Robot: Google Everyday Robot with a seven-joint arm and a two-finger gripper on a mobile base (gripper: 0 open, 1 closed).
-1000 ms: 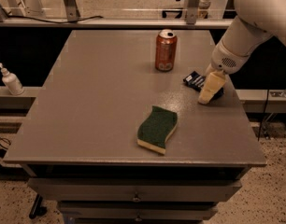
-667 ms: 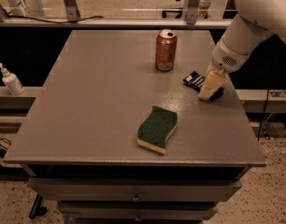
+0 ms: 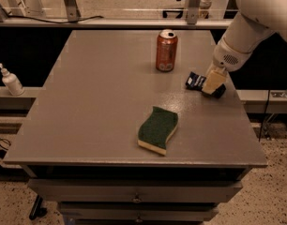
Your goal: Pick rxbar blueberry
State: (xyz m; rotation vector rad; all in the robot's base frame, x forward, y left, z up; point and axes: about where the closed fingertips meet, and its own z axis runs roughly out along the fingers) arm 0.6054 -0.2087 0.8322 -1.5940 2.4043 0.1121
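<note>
**Gripper down on the bar, right edge of table**

Nearest the camera: front face of the grey table, with drawers stacked under the top, small pulls at centre. Speckled floor on either side below.

Front-centre of the top: green-and-yellow sponge, lying flat, green face up, yellow layer showing along its near edge. Wavy outline, long axis running near-to-far with a slight tilt. Nothing touching it.

Further back, right side: rxbar blueberry, dark blue wrapper with pale lettering, flat on the table close to the right edge. Its left end is visible; its middle is covered by the gripper. The gripper's tan tip is lowered onto or right at the bar, angled down and leftward from the white arm, which enters from the upper right corner. Gripper state: closed, pinching the wrapper. The bar appears to rest on the surface, not lifted.

Behind and left of the bar: soda can, reddish-brown, upright, silver top, near the bar but apart from it.

Left, off the table: white pump bottle, upright on a lower ledge.

Farthest: metal frame legs and a rail running across behind the table's back edge.
</note>
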